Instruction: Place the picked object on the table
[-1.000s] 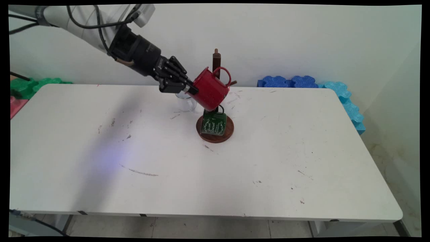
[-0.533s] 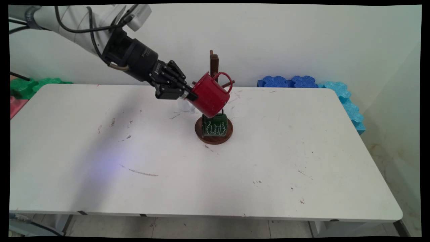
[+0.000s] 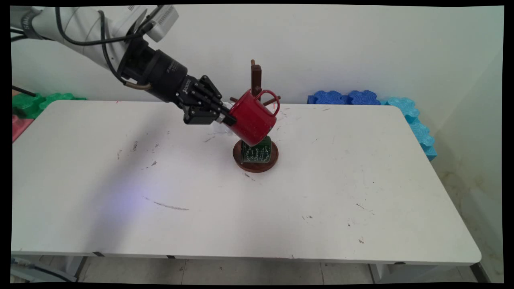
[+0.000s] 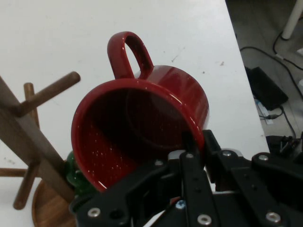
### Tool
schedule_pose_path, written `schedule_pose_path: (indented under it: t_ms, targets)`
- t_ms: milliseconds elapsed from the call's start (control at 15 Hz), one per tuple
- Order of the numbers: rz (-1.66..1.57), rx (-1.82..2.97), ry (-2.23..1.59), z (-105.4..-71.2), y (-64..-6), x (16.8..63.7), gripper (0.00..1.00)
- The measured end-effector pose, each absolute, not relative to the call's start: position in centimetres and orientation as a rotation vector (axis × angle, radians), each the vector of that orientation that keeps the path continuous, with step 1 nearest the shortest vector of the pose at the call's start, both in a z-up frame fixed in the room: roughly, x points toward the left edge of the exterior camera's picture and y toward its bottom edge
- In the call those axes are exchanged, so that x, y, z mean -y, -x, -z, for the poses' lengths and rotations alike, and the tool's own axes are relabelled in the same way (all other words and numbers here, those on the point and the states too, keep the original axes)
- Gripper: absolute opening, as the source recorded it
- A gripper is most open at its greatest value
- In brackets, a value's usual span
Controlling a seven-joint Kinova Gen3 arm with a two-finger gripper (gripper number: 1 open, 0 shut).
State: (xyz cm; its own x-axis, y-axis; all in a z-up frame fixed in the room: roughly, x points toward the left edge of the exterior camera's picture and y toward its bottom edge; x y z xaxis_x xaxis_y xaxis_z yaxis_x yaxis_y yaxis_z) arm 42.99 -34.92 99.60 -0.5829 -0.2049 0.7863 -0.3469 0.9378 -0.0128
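My gripper (image 3: 228, 117) is shut on the rim of a red enamel mug (image 3: 253, 117), which it holds tilted in the air with its handle (image 3: 268, 96) up by the wooden mug tree (image 3: 255, 78). In the hand view one fingertip sits inside the red mug (image 4: 142, 127) and the other outside, at the gripper (image 4: 194, 142). The handle (image 4: 129, 52) stands a little apart from the tip of an upper peg (image 4: 49, 92). A green mug (image 3: 256, 152) sits low on the tree over its round base (image 3: 257, 165), directly under the red mug, and also shows in the hand view as the green mug (image 4: 75, 172).
Blue foam blocks (image 3: 345, 97) lie at the table's far right corner, and lighter blue ones (image 3: 417, 128) run along its right edge. Green foam (image 3: 40, 100) and a red piece (image 3: 18, 126) sit at the far left. Cables (image 4: 265, 90) lie on the floor past the table edge.
The gripper and the red mug have drifted slightly toward the near side of the table. The mug tree with the green mug shifted a little to the left between the first two frames.
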Motion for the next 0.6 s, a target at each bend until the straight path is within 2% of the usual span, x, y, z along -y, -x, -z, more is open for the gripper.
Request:
schedule_pose_path:
  t_ms: [600]
  targets:
    - [-0.278, 2.279, -0.383, -100.9, -45.6, 34.2, 0.0]
